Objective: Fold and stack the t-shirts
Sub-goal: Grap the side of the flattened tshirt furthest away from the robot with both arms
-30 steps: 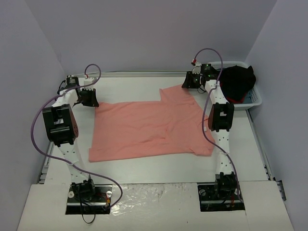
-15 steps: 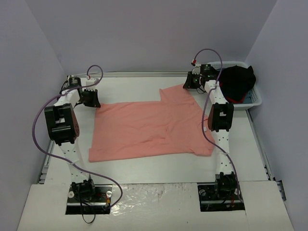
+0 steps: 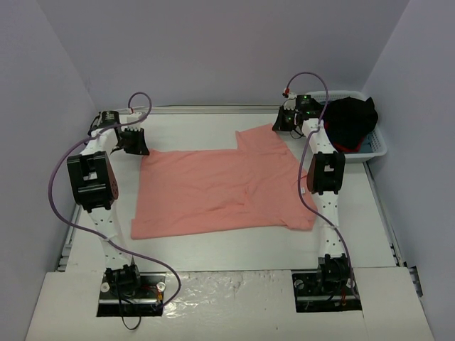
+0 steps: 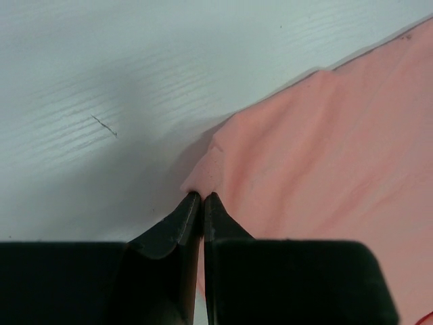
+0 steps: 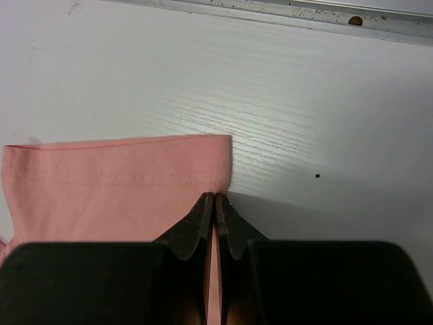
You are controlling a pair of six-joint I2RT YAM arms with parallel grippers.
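Observation:
A salmon-pink t-shirt (image 3: pixel 220 188) lies spread flat on the white table, one sleeve reaching to the far right. My left gripper (image 3: pixel 140 150) is at the shirt's far left corner; in the left wrist view the gripper (image 4: pixel 202 197) is shut on a pinch of that corner of the shirt (image 4: pixel 325 156). My right gripper (image 3: pixel 279 128) is at the far right sleeve tip; in the right wrist view the gripper (image 5: pixel 214 198) is shut on the hemmed corner of the sleeve (image 5: pixel 115 183).
A white plastic basket (image 3: pixel 375 145) holding dark and red cloth (image 3: pixel 351 122) stands at the far right. A metal rail (image 5: pixel 284 12) runs along the table's far edge (image 3: pixel 213 109). Grey walls close in on three sides.
Both grippers have hardly moved, and the shirt lies as it did. The left jaws stay shut; the right jaws have just closed.

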